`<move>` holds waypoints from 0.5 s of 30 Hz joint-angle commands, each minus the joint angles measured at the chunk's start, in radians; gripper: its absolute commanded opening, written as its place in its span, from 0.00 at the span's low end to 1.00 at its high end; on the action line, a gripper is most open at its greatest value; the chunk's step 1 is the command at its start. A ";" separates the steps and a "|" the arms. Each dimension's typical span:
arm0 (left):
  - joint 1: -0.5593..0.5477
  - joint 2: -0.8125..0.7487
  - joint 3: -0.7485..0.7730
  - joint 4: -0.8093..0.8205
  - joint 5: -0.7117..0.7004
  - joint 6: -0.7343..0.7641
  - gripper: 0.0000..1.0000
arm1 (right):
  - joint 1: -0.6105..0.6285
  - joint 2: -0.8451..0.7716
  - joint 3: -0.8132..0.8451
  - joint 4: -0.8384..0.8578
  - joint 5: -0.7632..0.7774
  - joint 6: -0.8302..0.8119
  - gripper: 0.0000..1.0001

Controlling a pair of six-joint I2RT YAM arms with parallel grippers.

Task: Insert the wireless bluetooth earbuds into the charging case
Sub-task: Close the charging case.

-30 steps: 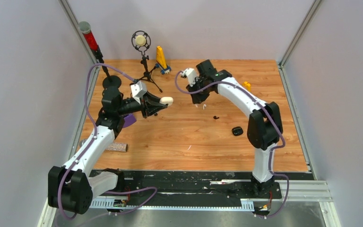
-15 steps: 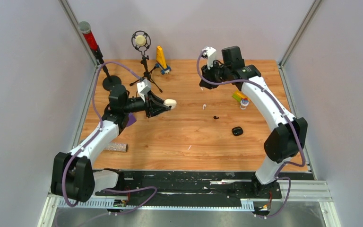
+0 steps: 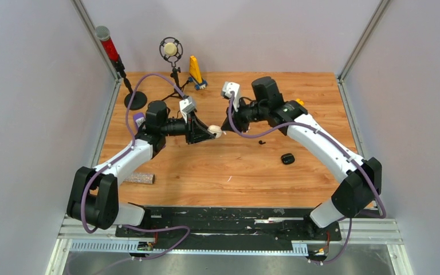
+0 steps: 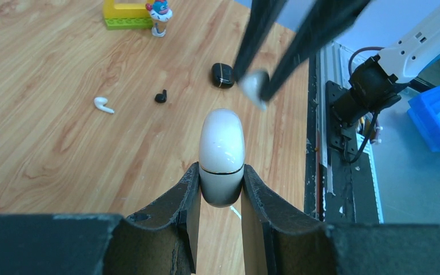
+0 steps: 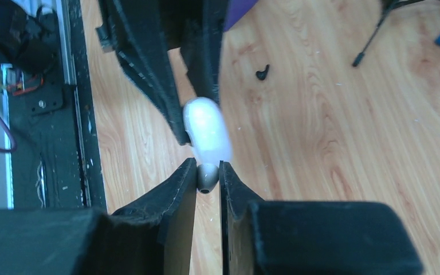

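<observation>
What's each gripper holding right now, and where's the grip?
Left gripper pinches the white pebble-shaped plastic case by its sides at the near end, below the seam. Right gripper pinches a small white earbud at its fingertips.

Bright, even overhead light throws soft shadows; glare streaks the white charging case [image 4: 222, 143]; right gripper [image 4: 256, 86] blurred, perhaps defocused.
</observation>
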 commanded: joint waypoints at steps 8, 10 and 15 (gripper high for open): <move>-0.009 -0.014 0.041 -0.016 0.006 0.038 0.22 | 0.070 0.002 -0.043 0.046 0.147 -0.112 0.18; -0.013 -0.014 0.041 -0.021 0.007 0.044 0.22 | 0.075 0.005 -0.040 0.052 0.169 -0.113 0.17; -0.029 -0.013 0.045 -0.044 0.005 0.070 0.22 | 0.095 0.016 -0.036 0.053 0.189 -0.118 0.18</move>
